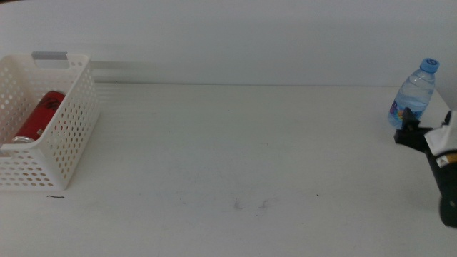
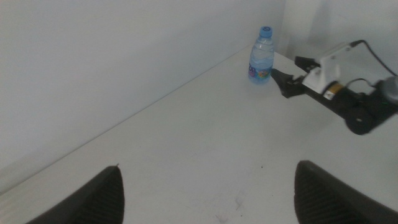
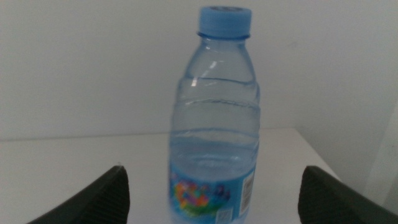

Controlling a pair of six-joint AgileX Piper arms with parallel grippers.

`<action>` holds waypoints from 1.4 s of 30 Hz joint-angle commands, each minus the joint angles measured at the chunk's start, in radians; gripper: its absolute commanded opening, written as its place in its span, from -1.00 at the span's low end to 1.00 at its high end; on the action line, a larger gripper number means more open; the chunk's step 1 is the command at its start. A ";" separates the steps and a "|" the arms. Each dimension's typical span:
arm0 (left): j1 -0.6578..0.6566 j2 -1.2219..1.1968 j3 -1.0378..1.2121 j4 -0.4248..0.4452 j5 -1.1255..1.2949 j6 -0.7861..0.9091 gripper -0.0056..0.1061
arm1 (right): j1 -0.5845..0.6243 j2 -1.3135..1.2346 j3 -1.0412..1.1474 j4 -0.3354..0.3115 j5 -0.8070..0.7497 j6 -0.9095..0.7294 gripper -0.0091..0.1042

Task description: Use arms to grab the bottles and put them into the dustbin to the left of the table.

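A small clear plastic water bottle with a blue cap (image 1: 414, 93) stands upright at the far right corner of the wide white tabletop (image 1: 235, 150), the right gripper (image 1: 412, 133) drawn up just beside it on the side nearer the camera. The right wrist view shows the bottle centred between the two dark jaws, which stand wide apart and hold nothing; the bottle looks untouched. The left gripper (image 2: 205, 186) hangs over the table well apart from the bottle, facing it across the surface, its jaws likewise spread wide and empty. Far from the bottle, at the table's left edge, sits the white perforated plastic basket with a grey handle strip (image 1: 68, 128), a slim red drink can (image 1: 39, 116) already lying inside. No yellow tea bottle is in view. The step in hand appears to be the approach to the water bottle; the next move likely calls for advancing slightly, closing the jaws around the bottle's body without tipping it, then carrying it to the basket.
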 commanded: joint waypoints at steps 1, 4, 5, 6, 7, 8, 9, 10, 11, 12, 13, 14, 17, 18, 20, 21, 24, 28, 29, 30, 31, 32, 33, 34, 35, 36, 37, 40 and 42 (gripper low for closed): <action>-0.008 0.004 0.001 -0.002 -0.008 -0.003 0.78 | -0.006 0.068 -0.083 0.040 0.004 -0.032 0.80; -0.008 0.004 0.001 -0.002 -0.008 -0.003 0.78 | -0.006 0.131 -0.167 0.086 0.055 -0.045 0.80; -0.008 0.004 0.001 -0.002 -0.008 -0.003 0.78 | -0.006 0.150 -0.196 0.115 0.065 -0.055 0.80; -0.008 0.004 0.001 -0.002 -0.008 -0.003 0.78 | -0.006 0.164 -0.213 0.137 0.065 -0.054 0.80; -0.008 0.004 0.001 -0.002 -0.008 -0.003 0.78 | -0.006 0.180 -0.232 0.142 0.065 -0.054 0.80; -0.008 0.004 0.001 -0.002 -0.008 -0.003 0.78 | -0.006 0.193 -0.250 0.143 0.065 -0.054 0.80; -0.008 0.004 0.001 -0.002 -0.008 -0.003 0.78 | -0.006 0.203 -0.264 0.141 0.065 -0.054 0.80; -0.008 0.004 0.001 -0.002 -0.008 -0.003 0.78 | -0.006 0.210 -0.281 0.137 0.068 -0.052 0.80; -0.008 0.004 0.001 -0.002 -0.008 -0.003 0.78 | -0.006 0.216 -0.298 0.137 0.077 -0.052 0.80; -0.008 0.004 0.001 -0.002 -0.008 -0.003 0.78 | -0.006 0.218 -0.311 0.134 0.094 -0.052 0.80; -0.008 0.004 0.001 -0.002 -0.008 -0.003 0.78 | -0.006 0.218 -0.326 0.129 0.117 -0.052 0.80; -0.008 0.004 0.001 -0.002 -0.008 -0.003 0.78 | -0.006 0.218 -0.341 0.126 0.141 -0.052 0.80; -0.008 0.004 0.001 -0.002 -0.008 -0.003 0.78 | -0.006 0.220 -0.373 0.114 0.174 -0.052 0.80; -0.008 0.004 0.001 -0.002 -0.008 -0.003 0.78 | -0.006 0.224 -0.380 0.111 0.177 -0.052 0.80; -0.008 0.004 0.001 -0.002 -0.008 -0.003 0.78 | -0.006 0.236 -0.404 0.109 0.184 -0.052 0.80; -0.008 0.004 0.001 -0.002 -0.008 -0.003 0.78 | -0.006 0.241 -0.415 0.106 0.189 -0.052 0.80; -0.008 0.004 0.001 -0.002 -0.008 -0.003 0.78 | -0.006 0.270 -0.450 0.092 0.193 -0.054 0.78; -0.008 0.004 0.001 -0.002 -0.008 -0.003 0.78 | -0.006 0.288 -0.482 0.084 0.239 -0.054 0.01; -0.008 0.004 0.001 -0.002 -0.008 -0.003 0.78 | -0.004 0.283 -0.482 0.072 0.250 -0.044 -0.48; -0.008 0.004 0.001 -0.002 -0.008 -0.003 0.78 | 0.008 0.271 -0.477 0.062 0.257 -0.023 -0.85; -0.008 0.004 0.001 -0.002 -0.008 -0.003 0.78 | 0.025 0.252 -0.474 0.060 0.268 0.013 -0.81; -0.008 0.004 0.001 -0.002 -0.008 -0.003 0.78 | 0.052 0.225 -0.467 0.060 0.295 0.040 -0.83; -0.008 0.004 0.001 -0.002 -0.008 -0.003 0.78 | 0.086 0.195 -0.467 0.056 0.327 0.051 -0.86; -0.008 0.004 0.001 -0.002 -0.008 -0.003 0.78 | 0.118 0.170 -0.467 0.045 0.369 0.051 -0.88; -0.008 0.004 0.001 -0.002 -0.008 -0.003 0.78 | 0.163 0.141 -0.469 0.033 0.406 0.047 -0.89; -0.008 0.004 0.001 -0.002 -0.008 -0.003 0.78 | 0.212 0.118 -0.469 0.020 0.421 0.041 -0.89; -0.008 0.004 0.001 -0.002 -0.008 -0.003 0.78 | 0.253 0.105 -0.471 0.009 0.421 0.039 -0.89; -0.008 0.004 0.001 -0.002 -0.008 -0.003 0.78 | 0.393 0.102 -0.504 0.003 0.419 0.024 -0.89; -0.008 0.004 0.001 -0.002 -0.008 -0.003 0.78 | 0.478 0.130 -0.544 0.003 0.426 0.008 -0.89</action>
